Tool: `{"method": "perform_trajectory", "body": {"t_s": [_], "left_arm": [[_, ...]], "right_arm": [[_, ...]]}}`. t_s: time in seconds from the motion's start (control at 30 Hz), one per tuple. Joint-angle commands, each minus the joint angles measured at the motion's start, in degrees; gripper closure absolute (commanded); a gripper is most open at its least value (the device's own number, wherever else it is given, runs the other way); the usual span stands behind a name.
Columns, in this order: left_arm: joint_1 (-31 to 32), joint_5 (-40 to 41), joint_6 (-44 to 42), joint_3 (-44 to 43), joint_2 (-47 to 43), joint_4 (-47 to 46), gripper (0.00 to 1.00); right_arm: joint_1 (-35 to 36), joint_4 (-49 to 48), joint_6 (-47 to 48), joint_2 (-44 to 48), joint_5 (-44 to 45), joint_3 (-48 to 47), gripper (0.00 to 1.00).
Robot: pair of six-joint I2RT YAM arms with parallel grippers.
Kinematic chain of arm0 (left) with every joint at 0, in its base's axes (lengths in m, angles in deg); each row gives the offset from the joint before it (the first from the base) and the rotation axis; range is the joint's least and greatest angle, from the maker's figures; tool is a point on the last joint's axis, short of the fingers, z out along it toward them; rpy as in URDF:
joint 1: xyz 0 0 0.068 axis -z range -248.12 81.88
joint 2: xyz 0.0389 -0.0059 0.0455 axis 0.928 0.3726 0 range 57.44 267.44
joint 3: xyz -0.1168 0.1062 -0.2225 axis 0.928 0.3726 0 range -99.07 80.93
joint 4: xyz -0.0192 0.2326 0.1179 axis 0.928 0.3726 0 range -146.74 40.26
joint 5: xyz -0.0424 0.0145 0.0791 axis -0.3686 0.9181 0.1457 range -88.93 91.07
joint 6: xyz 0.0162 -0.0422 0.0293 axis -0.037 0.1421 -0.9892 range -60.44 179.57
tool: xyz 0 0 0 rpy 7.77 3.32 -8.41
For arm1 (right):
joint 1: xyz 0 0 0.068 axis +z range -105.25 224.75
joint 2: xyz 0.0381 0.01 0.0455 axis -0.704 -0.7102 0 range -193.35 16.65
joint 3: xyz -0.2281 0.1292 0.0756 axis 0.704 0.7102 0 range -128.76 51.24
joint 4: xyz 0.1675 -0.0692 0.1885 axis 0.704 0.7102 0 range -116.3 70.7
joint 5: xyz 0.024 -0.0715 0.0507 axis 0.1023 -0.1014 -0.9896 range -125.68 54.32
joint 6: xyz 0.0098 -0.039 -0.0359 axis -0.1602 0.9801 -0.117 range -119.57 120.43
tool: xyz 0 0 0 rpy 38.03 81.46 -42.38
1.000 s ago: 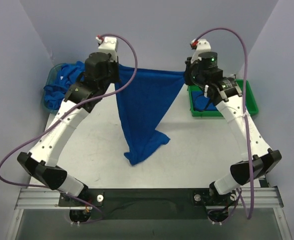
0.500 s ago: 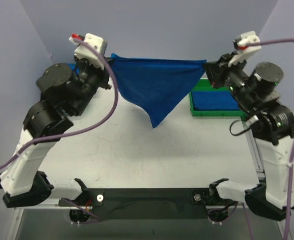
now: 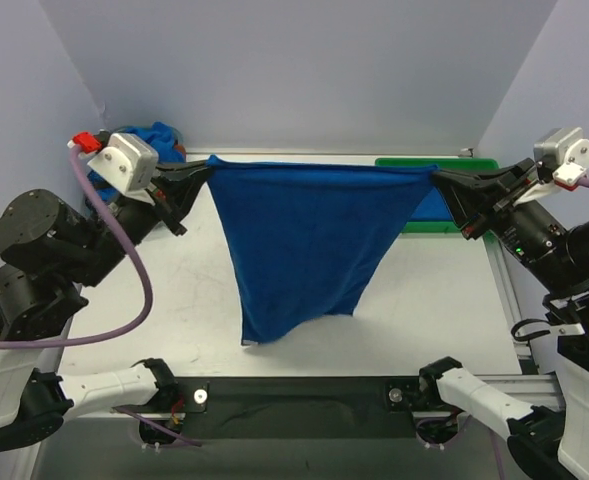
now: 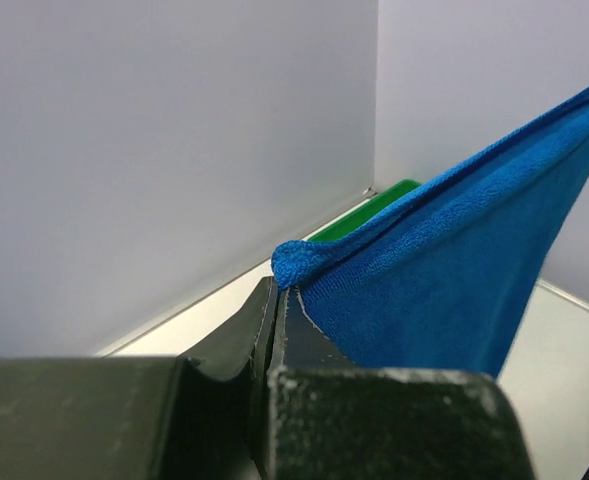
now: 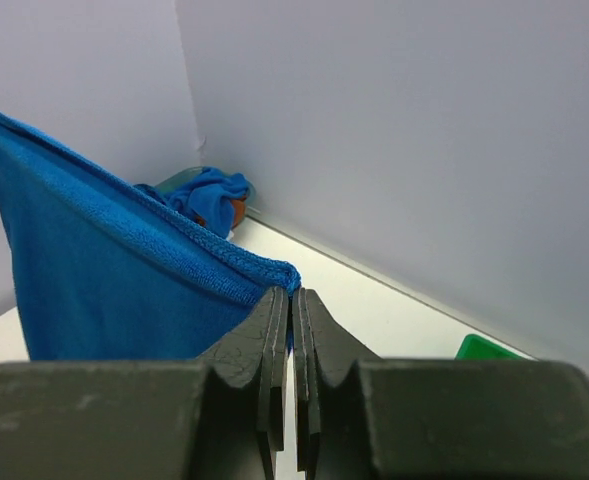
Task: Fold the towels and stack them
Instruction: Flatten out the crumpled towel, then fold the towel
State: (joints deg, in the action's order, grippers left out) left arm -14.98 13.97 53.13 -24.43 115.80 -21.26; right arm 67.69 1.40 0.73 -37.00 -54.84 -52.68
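Jaws pinched shut: left gripper [image 3: 202, 176] and right gripper [image 3: 444, 182] each clamp 1 towel [image 3: 304, 235] corner.
You're likely mid-spread, cloth hanging over the table [image 3: 434, 300]; next, lay it flat for folding.

The towel [image 3: 304, 240] hangs stretched between both grippers, above the counter [image 3: 414, 310]. Its upper left corner is pinched in the left gripper [image 3: 202, 172], near the far-left corner. Its upper right corner is pinched in the right gripper [image 3: 442, 182], near the far-right corner. The towel's lowest point hangs left of centre, toward the near edge. A heap of towels [image 3: 159, 135] lies in the far-left corner, behind the left gripper. The tray [image 3: 454, 161] sits at the far edge on the right, behind the towel's right corner.
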Motion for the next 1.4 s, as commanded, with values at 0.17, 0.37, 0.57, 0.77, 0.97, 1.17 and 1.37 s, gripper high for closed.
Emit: {"method": "perform_trajectory", "body": {"t_s": [0.17,0.37,0.57,0.77,0.97,1.17,1.37], "left_arm": [[-4.96,17.69,1.51,7.18,6.66,-7.1,1.0],[-27.56,3.09,13.12,8.24,20.36,-10.6,1.0],[-32.14,0.81,13.56,3.24,37.41,-15.88,1.0],[-33.98,-1.04,14.26,0.42,48.93,-17.29,1.0],[-37.14,-2.18,15.31,3.58,54.3,-21.24,1.0],[-39.61,-5.16,14.0,1.65,58.0,-22.56,1.0],[-39.52,-10.18,13.03,8.49,53.88,-23.09,1.0]], "right_arm": [[-1.05,-1.42,1.2,-10.31,11.15,1.44,1.0],[-3.68,-4.23,2.43,-23.33,15.29,0.82,1.0],[-7.91,-12.84,1.72,-37.48,11.61,0.21,1.0],[-9.23,-19.69,3.4,-49.25,8.61,-0.06,1.0],[-9.58,-22.69,4.54,-55.94,8.17,0.47,1.0],[-9.49,-23.22,3.4,-57.62,7.56,3.98,1.0],[-9.49,-23.92,0.32,-52.63,6.42,13.28,1.0]]}}
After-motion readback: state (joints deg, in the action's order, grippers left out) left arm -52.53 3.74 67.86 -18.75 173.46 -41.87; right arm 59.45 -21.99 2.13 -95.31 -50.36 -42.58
